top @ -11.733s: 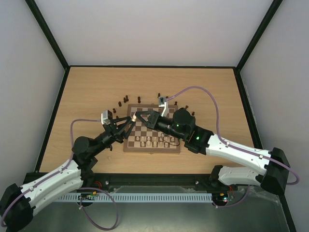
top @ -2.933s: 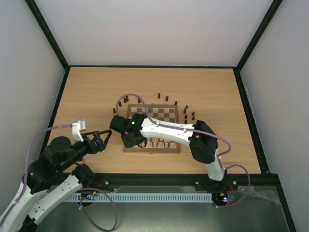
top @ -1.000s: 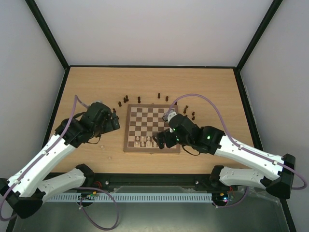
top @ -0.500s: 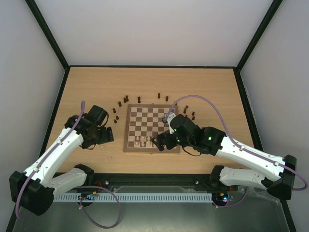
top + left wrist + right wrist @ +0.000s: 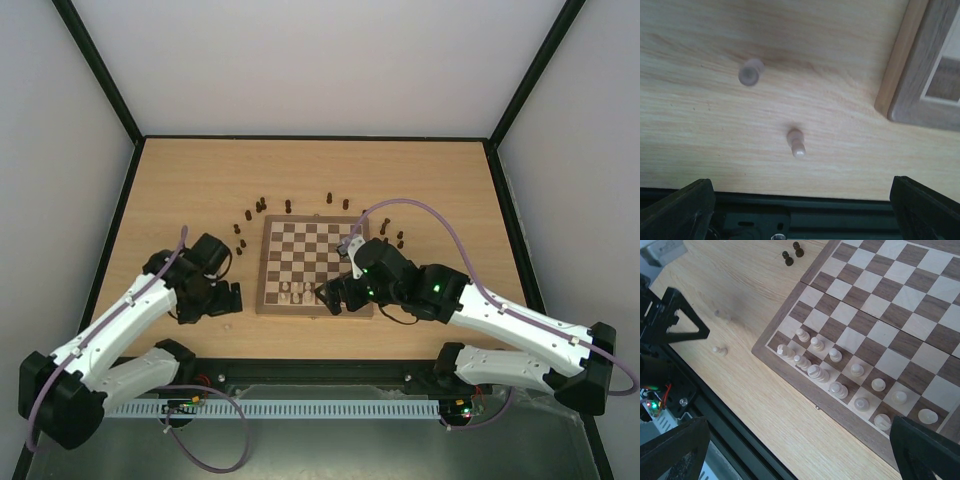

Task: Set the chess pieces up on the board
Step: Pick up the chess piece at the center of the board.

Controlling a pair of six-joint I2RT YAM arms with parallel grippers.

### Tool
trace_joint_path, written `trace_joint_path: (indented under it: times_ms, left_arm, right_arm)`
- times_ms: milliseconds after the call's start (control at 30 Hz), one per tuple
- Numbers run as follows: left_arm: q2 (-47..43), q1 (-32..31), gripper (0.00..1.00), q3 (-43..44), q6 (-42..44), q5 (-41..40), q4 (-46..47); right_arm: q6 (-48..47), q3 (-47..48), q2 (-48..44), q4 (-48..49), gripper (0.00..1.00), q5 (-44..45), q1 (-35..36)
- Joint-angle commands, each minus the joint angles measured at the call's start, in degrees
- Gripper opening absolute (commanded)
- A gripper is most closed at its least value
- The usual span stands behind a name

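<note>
Left arm is the one that's moved: a second ago it's up by the dark pieces (image 5: 238, 230) off the board's (image 5: 264, 262) far-left corner, and now it's swung back toward the near edge, so the left tool (image 5: 222, 300) hangs over the bench (image 5: 190, 190) just left of the board's near-left corner. It's spread as wide as it goes with nothing in it. The wrist view shows why it's there: a pale piece (image 5: 795, 142) sits almost dead centre below it, looking tipped over, though I can't be sure. A second pale piece (image 5: 751, 72) lies a bit further out, too blurry to tell how it stands. Both are on the bench, clear of the board. Moving right, the rest of the pale set (image 5: 815, 371) is already bunched on the two nearest rows, some a bit crowded. The right tool (image 5: 328, 297) has barely budged in that second. It hovers over the board's near edge, also wide open and empty. The dark pieces are all off the board, scattered on the bench round its far and side edges. My read is that the left arm is lining up to collect the pale strays. White looks nearly done, dark isn't started, so the job is maybe under halfway.
</note>
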Motion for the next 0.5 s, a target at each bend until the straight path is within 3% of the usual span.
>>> trace_joint_path:
  times_ms: [0, 233, 400, 467]
  left_arm:
    - [-2.9, -5.2, 0.99, -1.4, -5.6, 0.8, -2.9]
    - [-1.5, -13.5, 0.93, -2.8, -11.3, -1.1, -1.5]
    - [1.5, -13.8, 0.68, -4.9, -10.6, -1.2, 2.6]
    - [2.8, -13.8, 0.63, -5.7, -10.5, -1.8, 4.3]
  right_arm:
    - [-0.2, -0.9, -0.7, -0.1, 1.0, -0.3, -0.3]
    - [-0.2, -1.0, 0.0, 0.2, 0.99, -1.4, -0.2]
    - [0.0, -1.3, -0.6, -0.1, 0.98, -0.9, -0.2]
    - [0.1, -1.8, -1.0, -0.1, 0.98, -0.7, -0.3]
